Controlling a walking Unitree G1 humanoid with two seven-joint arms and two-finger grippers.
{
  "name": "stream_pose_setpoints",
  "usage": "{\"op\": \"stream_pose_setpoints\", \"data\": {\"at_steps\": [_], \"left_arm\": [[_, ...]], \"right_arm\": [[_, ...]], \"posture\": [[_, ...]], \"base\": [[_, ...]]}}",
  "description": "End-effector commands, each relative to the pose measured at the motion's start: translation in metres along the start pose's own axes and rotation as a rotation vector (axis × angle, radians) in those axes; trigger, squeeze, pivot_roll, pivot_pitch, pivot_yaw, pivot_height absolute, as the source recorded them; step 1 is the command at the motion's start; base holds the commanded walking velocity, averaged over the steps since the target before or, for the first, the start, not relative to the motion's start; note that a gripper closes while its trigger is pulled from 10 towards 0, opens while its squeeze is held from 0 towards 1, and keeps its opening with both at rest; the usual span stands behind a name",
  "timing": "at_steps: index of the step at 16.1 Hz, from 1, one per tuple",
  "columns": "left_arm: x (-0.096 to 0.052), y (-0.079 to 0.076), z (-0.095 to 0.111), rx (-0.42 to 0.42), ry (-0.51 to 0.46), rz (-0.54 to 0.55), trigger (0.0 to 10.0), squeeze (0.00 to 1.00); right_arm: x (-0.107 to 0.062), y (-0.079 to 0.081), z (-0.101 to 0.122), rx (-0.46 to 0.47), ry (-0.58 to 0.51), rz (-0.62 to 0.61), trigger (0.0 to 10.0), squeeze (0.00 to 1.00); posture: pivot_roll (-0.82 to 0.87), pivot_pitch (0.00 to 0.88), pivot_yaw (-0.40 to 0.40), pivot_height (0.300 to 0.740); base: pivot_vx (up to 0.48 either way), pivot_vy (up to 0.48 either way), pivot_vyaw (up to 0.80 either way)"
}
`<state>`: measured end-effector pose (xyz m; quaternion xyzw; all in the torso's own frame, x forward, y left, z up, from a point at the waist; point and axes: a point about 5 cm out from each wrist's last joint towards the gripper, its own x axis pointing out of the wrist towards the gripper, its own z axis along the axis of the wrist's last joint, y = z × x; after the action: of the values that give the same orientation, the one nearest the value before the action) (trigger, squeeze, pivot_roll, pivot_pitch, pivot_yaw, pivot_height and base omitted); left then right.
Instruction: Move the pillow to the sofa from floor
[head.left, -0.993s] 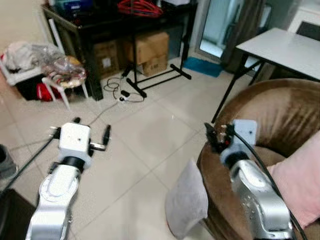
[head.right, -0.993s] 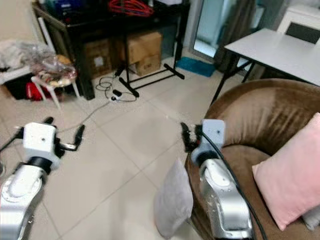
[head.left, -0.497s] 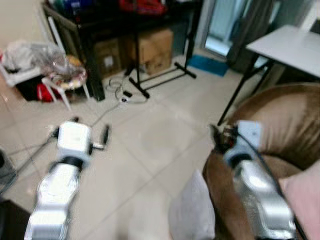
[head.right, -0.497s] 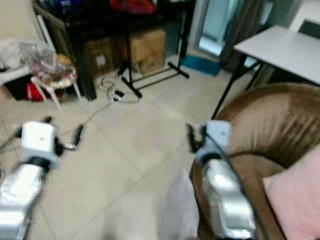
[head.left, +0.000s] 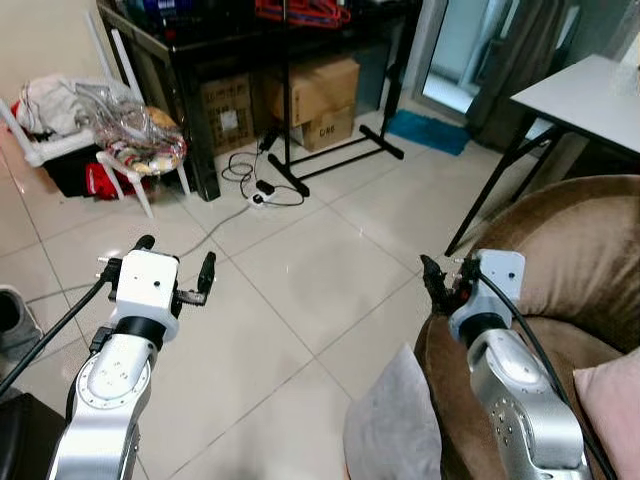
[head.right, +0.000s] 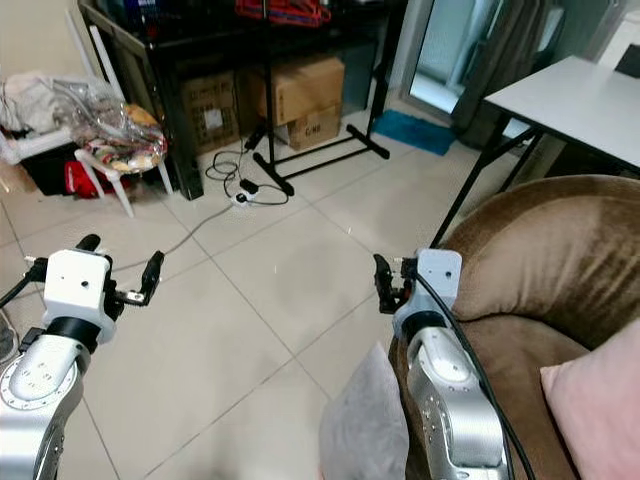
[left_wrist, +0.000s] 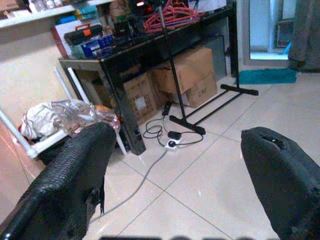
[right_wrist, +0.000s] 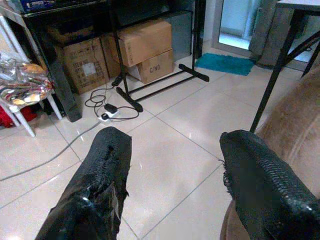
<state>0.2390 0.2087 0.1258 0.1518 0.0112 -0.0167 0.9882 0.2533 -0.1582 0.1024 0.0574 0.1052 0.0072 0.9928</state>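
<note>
A grey pillow (head.left: 393, 428) stands on edge on the tiled floor, leaning against the front of the brown sofa (head.left: 565, 250). On the sofa's seat at the far right lies a pink pillow (head.left: 612, 398). My right gripper (head.left: 446, 273) is held up open above the sofa's front edge, just beyond and above the grey pillow, with nothing between its fingers (right_wrist: 95, 190). My left gripper (head.left: 174, 258) is raised over bare floor to the left, open and empty, well away from the pillow.
A black table (head.left: 200, 40) with cardboard boxes (head.left: 315, 90) under it stands at the back. A black stand's base (head.left: 330, 155) and a cable (head.left: 250, 185) lie on the floor. A white chair (head.left: 120, 150) with bags is at back left, a white table (head.left: 580, 95) at right.
The whole picture has shifted and was blurred half a second ago, so the camera moved. Both arms keep the same raised pose; the grey pillow has not moved.
</note>
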Motion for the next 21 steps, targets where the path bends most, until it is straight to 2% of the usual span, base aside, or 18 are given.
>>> {"op": "stream_pose_setpoints", "data": {"at_steps": [1, 13, 21], "left_arm": [[-0.0016, -0.0003, -0.0026, 0.007, 0.005, 0.002, 10.0, 0.00], [-0.0033, 0.0008, -0.0044, -0.008, -0.025, 0.037, 10.0, 0.00], [-0.0103, -0.0001, -0.0053, -0.052, -0.033, 0.033, 10.0, 0.00]], "right_arm": [[-0.0015, -0.0047, 0.0016, -0.001, -0.012, -0.014, 10.0, 0.00], [0.0007, -0.0050, 0.0015, -0.046, -0.011, -0.006, 10.0, 0.00], [0.0041, -0.0013, 0.0001, -0.077, -0.009, 0.023, 10.0, 0.00]], "posture": [[-0.02, 0.000, -0.023, 0.675], [-0.03, 0.000, -0.037, 0.570], [-0.02, 0.000, -0.068, 0.570]], "base": [[0.000, 0.000, 0.00], [0.000, 0.000, 0.00], [0.000, 0.000, 0.00]]}}
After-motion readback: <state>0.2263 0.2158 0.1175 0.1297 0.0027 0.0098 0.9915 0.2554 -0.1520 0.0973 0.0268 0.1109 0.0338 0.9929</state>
